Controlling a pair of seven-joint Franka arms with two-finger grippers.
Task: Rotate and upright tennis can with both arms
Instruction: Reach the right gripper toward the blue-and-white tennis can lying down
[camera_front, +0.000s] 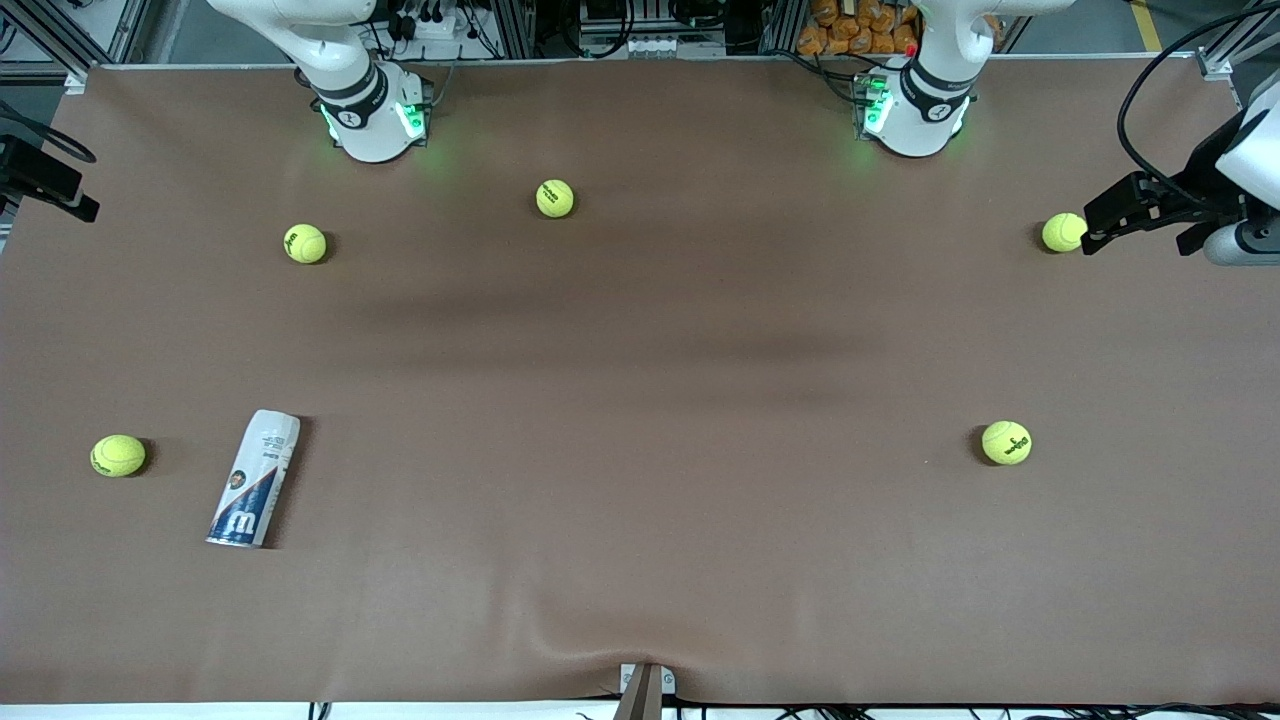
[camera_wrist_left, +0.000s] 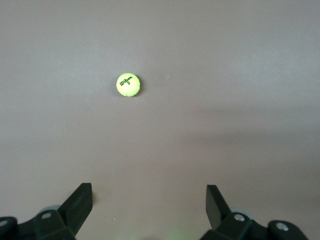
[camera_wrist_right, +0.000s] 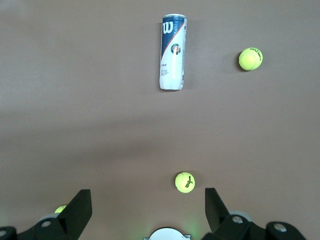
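The tennis can (camera_front: 254, 479) lies on its side on the brown table (camera_front: 640, 400), toward the right arm's end and close to the front camera's edge. Its dark-blue end with the big white "W" points toward that camera, and its pale end points toward the robots' bases. In the right wrist view the tennis can (camera_wrist_right: 173, 51) is seen full length, touching nothing.

Five tennis balls lie around it. One ball (camera_front: 118, 455) sits beside the can, closer to the right arm's end of the table. A second (camera_front: 304, 243) and a third (camera_front: 555, 198) lie farther from the front camera than the can, near the right arm's base (camera_front: 372, 115). A fourth (camera_front: 1006, 442) lies well apart from the can, toward the left arm's end. The fifth (camera_front: 1063, 232) lies farther from the camera than the can, at the left arm's end.

The left gripper (camera_wrist_left: 149, 202) hangs over the table well away from the can, its jaws spread wide and holding nothing. The right gripper (camera_wrist_right: 148, 205) hangs high over the table, jaws equally wide and empty, with the can in its view.
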